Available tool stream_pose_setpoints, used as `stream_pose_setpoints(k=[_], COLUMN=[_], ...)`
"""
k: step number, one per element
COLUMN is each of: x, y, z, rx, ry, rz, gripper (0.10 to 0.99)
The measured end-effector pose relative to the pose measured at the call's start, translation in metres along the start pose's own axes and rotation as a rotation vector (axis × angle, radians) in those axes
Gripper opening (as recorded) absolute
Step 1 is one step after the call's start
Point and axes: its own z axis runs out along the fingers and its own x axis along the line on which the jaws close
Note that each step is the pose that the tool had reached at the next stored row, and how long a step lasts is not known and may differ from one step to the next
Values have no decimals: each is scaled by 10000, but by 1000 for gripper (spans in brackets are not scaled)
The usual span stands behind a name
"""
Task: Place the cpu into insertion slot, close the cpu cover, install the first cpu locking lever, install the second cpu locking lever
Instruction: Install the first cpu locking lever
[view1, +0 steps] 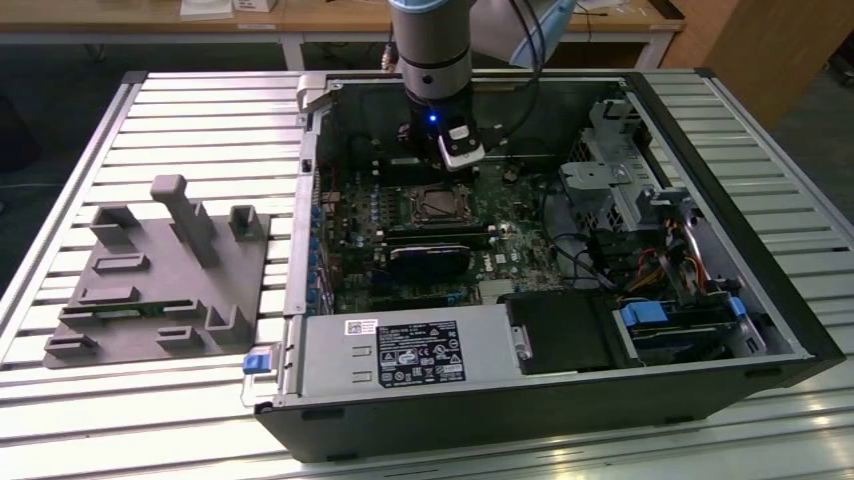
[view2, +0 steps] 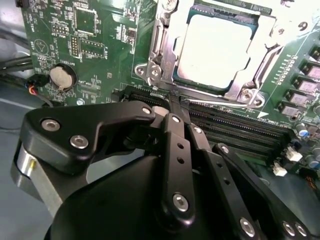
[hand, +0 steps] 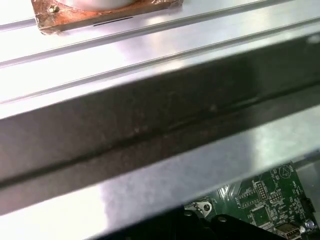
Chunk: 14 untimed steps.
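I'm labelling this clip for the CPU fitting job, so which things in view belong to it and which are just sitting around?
Belonging to the job:
- cpu, seated in the insertion slot
- cpu cover, lying down around the chip
- claw, fingertips together beside the socket

Just lying about:
- grey fixture block on the table
- power supply
- coin battery
- black memory slots

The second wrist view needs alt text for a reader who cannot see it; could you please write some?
A pale silver-grey square cpu sits in the insertion slot, framed by the thin silvery metal cpu cover, on a green circuit board. The black end effector reaches toward long black memory slots just beside it.
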Motion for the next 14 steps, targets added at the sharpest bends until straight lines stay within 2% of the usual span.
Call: stream_pose_setpoints(k=[14], x=[38], y=[16], z=[-10], rx=[-24], ry=[-23], rz=[0], gripper=[106])
